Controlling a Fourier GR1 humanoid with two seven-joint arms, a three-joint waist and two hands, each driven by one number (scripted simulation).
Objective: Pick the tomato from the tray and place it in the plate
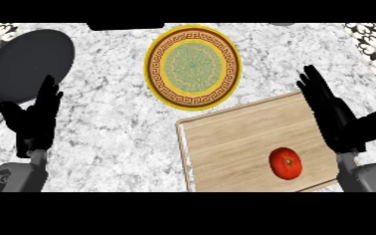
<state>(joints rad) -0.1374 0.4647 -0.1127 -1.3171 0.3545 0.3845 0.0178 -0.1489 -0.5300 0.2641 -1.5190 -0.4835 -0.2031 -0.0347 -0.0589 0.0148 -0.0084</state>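
**Hands Wait Over Marble Counter**

My right hand (332, 113) holds straight, spread fingers above the wooden tray's (235, 144) far right edge; my left hand (37, 117) rests open near the left edge. The round red tomato (286, 163) sits on the tray. The ornate gold-rimmed plate (193, 67) lies beyond on speckled marble counter (110, 129).

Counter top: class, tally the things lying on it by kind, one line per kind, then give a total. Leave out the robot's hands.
Tomato: 1
Wooden tray: 1
Patterned plate: 1
Dark grey disc: 1
Black object: 1
Grey round thing: 1
Total: 6
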